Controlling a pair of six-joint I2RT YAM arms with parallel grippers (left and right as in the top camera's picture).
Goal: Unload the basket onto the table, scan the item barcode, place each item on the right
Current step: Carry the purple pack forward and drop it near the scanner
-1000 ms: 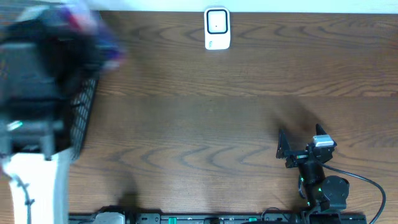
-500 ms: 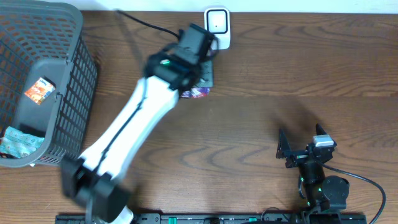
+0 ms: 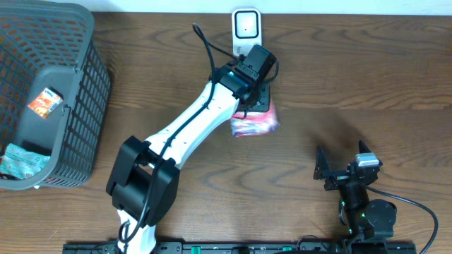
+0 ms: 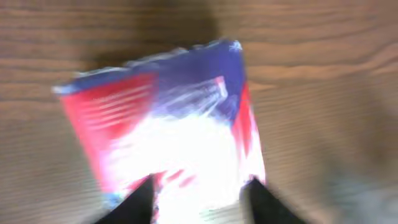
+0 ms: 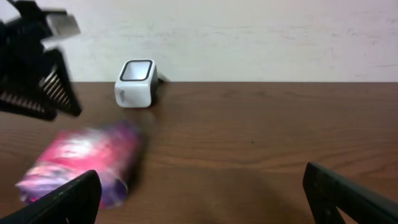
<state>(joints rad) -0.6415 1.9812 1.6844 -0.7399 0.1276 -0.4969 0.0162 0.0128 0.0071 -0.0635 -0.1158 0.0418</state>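
Packet [image 3: 256, 125], red and blue, print too blurred to read, near white scanner [image 3: 246, 28]

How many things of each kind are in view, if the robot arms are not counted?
Grey plastic mesh basket: 1
White box-shaped barcode scanner: 1
Shiny packets: 3 (red-and-blue packet outside the basket; orange packet and pale teal packet inside it)
Total: 5

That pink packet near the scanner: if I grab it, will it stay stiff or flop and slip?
The pink packet shows strong glare in the left wrist view, so it is probably glossy film and may slip. Its puffy, rounded outline suggests a soft, light pouch that would likely crumple rather than stay stiff.
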